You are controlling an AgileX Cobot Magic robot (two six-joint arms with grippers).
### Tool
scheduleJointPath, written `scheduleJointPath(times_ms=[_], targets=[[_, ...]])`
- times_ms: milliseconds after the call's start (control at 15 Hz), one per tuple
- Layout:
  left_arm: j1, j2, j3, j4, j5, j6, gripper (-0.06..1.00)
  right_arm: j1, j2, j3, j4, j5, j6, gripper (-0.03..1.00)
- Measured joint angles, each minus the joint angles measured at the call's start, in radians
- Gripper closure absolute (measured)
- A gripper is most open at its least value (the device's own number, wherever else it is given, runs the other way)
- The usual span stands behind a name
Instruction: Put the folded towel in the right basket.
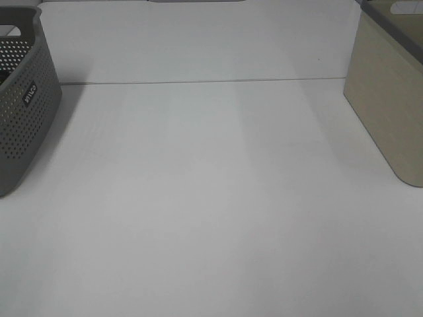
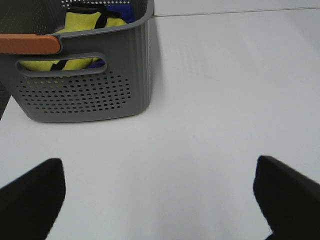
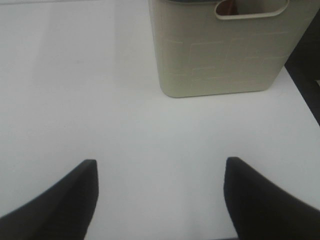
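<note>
A grey perforated basket [image 1: 26,112] stands at the table's left edge. The left wrist view shows its wall [image 2: 85,95] and, inside it, a yellow cloth with black trim [image 2: 85,22] beside something blue [image 2: 122,11]. I cannot tell whether either is the folded towel. A beige basket [image 1: 390,112] stands at the right edge; in the right wrist view [image 3: 220,55] only part of its inside shows, through the handle hole. My left gripper [image 2: 160,200] is open and empty above the table, short of the grey basket. My right gripper [image 3: 160,200] is open and empty, short of the beige basket. Neither gripper shows in the exterior view.
The white table [image 1: 211,198] lies between the two baskets, with a white back wall [image 1: 198,39] behind it. The grey basket has an orange grip [image 2: 30,43] on its near rim. A dark gap [image 3: 305,65] runs past the table's edge beside the beige basket.
</note>
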Motion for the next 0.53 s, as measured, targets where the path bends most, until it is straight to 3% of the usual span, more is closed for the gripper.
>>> scheduleJointPath(times_ms=[533], targets=[[0.000, 0.000, 0.000, 0.000, 0.000, 0.000, -0.03, 0.000, -0.038, 0.000, 0.000, 0.000, 0.000, 0.29]])
